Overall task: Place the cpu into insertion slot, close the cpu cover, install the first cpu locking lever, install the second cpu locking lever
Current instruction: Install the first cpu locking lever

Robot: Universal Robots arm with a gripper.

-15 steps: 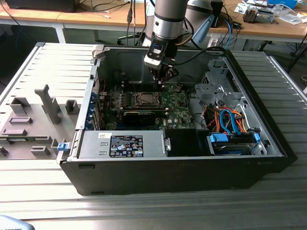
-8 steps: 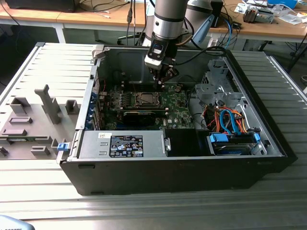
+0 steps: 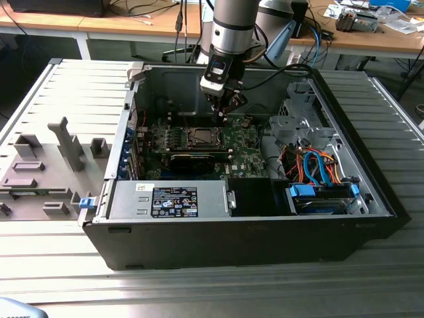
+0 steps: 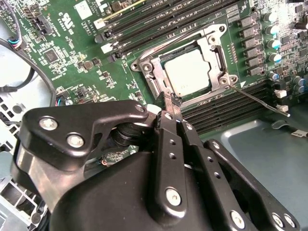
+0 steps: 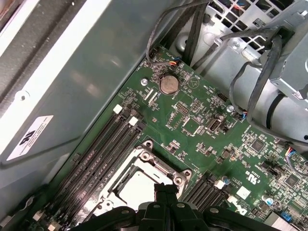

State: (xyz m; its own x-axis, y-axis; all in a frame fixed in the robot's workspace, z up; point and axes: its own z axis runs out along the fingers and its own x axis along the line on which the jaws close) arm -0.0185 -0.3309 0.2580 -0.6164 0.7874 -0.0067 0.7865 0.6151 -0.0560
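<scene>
In the exterior view the pincer [image 3: 223,114] hangs inside the open computer case [image 3: 165,232] on the ribbed surface [image 3: 265,291], just above the motherboard [image 3: 242,142] and beside the insertion slot [image 3: 199,136]. In the second wrist view its fingers are drawn narrow, tips together at the edge of the cpu cover [image 4: 155,72]. The cover lies flat around the cpu [image 4: 187,72] seated in the slot, and a wire lever [image 4: 260,99] sticks out sideways. In the first wrist view the fingertips [image 5: 161,190] sit at the cover's rim.
</scene>
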